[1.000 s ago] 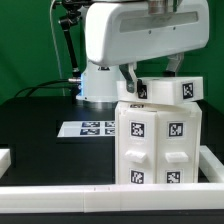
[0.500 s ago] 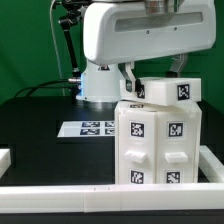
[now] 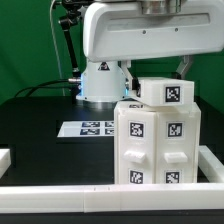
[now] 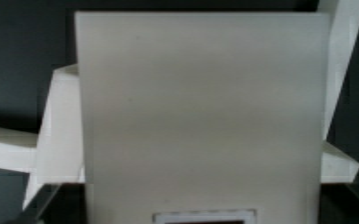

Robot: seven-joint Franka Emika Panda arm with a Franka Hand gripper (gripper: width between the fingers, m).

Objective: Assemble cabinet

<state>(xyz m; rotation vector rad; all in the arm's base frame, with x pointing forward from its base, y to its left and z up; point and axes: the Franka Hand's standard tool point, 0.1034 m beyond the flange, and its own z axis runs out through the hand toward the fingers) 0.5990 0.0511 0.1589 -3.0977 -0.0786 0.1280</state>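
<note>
The cabinet [image 3: 155, 145], a tall white box with square black-and-white tags on its faces, stands upright at the exterior view's right of centre. A smaller white block-shaped part [image 3: 165, 92] with several tags sits on its top. My gripper [image 3: 160, 78] comes down from above onto that part; its fingers are partly hidden behind the part and the arm. In the wrist view the white part [image 4: 194, 110] fills the space between the dark fingers [image 4: 30, 198], and the gripper [image 4: 190, 200] is shut on it.
The marker board [image 3: 88, 129] lies flat on the black table behind the cabinet. A white rail [image 3: 60, 194] runs along the table's front edge, and another rail [image 3: 212, 160] runs along the right side. The robot base [image 3: 100, 82] stands behind.
The white part on top of the cabinet has turned with my gripper: one of its tags has swung from the far right round to face the camera, and it now sits squarer over the cabinet.
</note>
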